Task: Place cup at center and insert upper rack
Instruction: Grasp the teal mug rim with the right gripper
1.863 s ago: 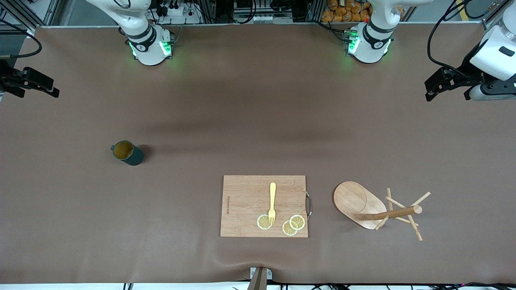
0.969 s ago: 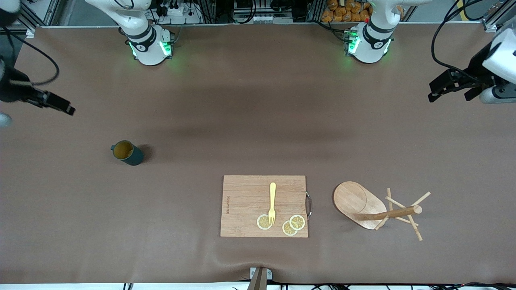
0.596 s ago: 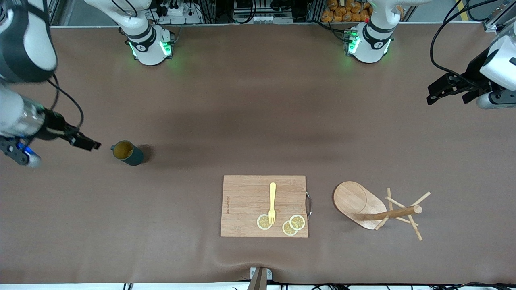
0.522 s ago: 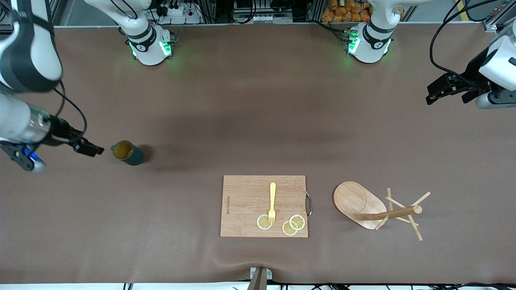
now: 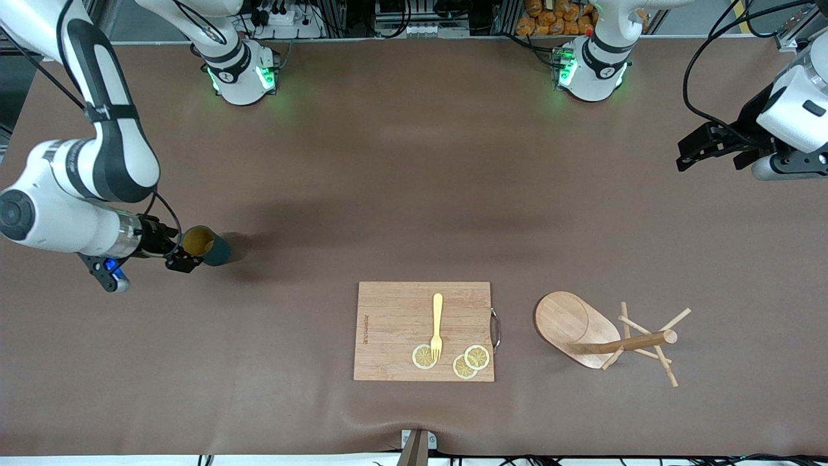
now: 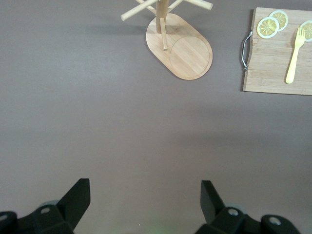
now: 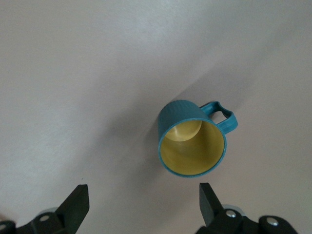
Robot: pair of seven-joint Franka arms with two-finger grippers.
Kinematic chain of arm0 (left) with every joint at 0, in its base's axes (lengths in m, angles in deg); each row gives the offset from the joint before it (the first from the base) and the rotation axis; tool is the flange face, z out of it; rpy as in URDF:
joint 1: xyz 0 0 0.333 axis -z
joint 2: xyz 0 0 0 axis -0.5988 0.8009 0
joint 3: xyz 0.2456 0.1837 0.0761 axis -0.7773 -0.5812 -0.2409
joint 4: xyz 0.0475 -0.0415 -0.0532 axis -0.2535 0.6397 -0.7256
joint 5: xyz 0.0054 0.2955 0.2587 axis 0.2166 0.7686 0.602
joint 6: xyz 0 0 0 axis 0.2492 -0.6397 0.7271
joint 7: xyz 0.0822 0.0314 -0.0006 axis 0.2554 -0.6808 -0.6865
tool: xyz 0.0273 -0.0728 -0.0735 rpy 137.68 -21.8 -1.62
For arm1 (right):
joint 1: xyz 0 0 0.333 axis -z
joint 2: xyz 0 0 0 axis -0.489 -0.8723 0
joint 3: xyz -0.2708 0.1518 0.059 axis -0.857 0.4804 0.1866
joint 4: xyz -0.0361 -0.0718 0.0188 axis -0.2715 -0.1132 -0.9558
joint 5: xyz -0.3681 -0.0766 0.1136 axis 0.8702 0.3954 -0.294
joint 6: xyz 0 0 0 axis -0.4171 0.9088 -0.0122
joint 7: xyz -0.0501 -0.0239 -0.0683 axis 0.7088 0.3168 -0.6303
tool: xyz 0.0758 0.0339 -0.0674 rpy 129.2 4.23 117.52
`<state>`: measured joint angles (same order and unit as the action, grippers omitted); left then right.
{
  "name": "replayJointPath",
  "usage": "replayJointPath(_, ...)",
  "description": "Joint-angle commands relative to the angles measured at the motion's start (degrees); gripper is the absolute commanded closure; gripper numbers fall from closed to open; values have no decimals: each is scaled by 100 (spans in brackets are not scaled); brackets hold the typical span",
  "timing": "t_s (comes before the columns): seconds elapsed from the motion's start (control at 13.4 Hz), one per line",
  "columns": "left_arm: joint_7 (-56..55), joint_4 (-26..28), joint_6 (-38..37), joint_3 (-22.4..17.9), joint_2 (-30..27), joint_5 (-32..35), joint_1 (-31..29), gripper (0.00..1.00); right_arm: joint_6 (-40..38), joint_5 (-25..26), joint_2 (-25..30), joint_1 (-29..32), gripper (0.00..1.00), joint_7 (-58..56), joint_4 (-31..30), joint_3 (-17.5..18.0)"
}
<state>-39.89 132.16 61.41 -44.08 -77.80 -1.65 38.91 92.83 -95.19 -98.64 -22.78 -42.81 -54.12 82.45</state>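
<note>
The dark teal cup [image 5: 208, 246] with a mustard-yellow inside stands upright on the brown table [image 5: 388, 194] toward the right arm's end. My right gripper [image 5: 178, 249] is open, right beside the cup at its handle side. In the right wrist view the cup [image 7: 192, 144] sits just ahead of the open gripper [image 7: 144, 200], not between the fingers. The upper rack [image 5: 605, 336], a light wooden mug tree, stands upright toward the left arm's end; it also shows in the left wrist view [image 6: 179, 46]. My left gripper [image 5: 708, 162] is open and empty, up over that end.
A wooden cutting board [image 5: 394, 323] lies near the front camera at mid-table, beside the rack's oval base. On it are a yellow fork [image 5: 437, 327] and three lemon slices [image 5: 466, 362]. The board also shows in the left wrist view [image 6: 273, 68].
My right arm has swung in from the table's end and down, bringing its open gripper up to the cup. My left gripper has shifted only slightly. Cup and rack have not moved.
</note>
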Motion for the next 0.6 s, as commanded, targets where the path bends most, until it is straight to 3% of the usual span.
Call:
replayJointPath(0.0,25,-31,-59,62,-64,-73,-28,0,226,-119,-362,36,0,217,14,5)
replayJointPath(0.52,16,-49,-16,79,-46,-73,-11,0,561,21,-794,62,0,192,-30,-3)
